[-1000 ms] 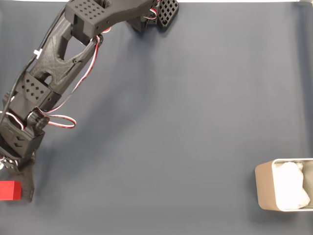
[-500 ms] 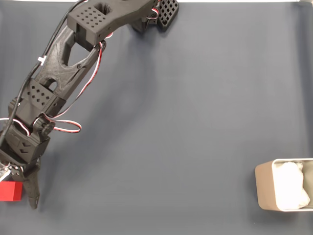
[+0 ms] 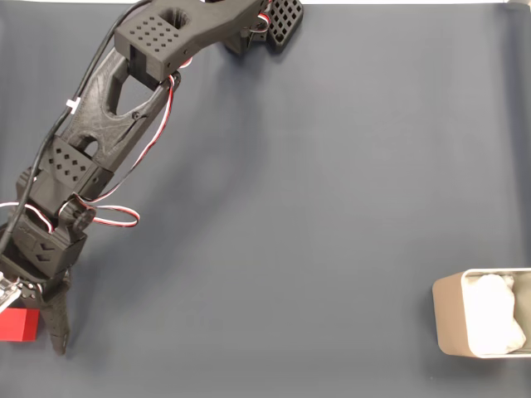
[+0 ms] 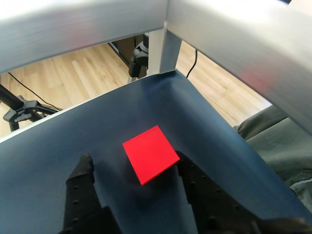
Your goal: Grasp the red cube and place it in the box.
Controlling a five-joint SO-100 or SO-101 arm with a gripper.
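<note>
The red cube (image 3: 18,326) lies on the dark blue mat at the bottom left edge of the fixed view. My gripper (image 3: 26,335) is down around it, with one black finger (image 3: 56,325) along the cube's right side. In the wrist view the cube (image 4: 150,153) sits between the two black fingers (image 4: 83,187), close to the right one; the jaws stand apart, so the gripper (image 4: 134,163) is open. The beige box (image 3: 444,319) with its white lining (image 3: 494,313) stands far off at the bottom right edge.
The black arm (image 3: 108,124) slants from its base (image 3: 265,25) at the top down to the lower left. In the wrist view the mat's edge, a metal frame post (image 4: 163,51), a wooden floor and a person's trouser leg (image 4: 275,141) lie just beyond the cube.
The arm has moved a little toward the bottom right, sliding the finger down along the cube's right side. The cube has barely shifted. The box has not moved.
</note>
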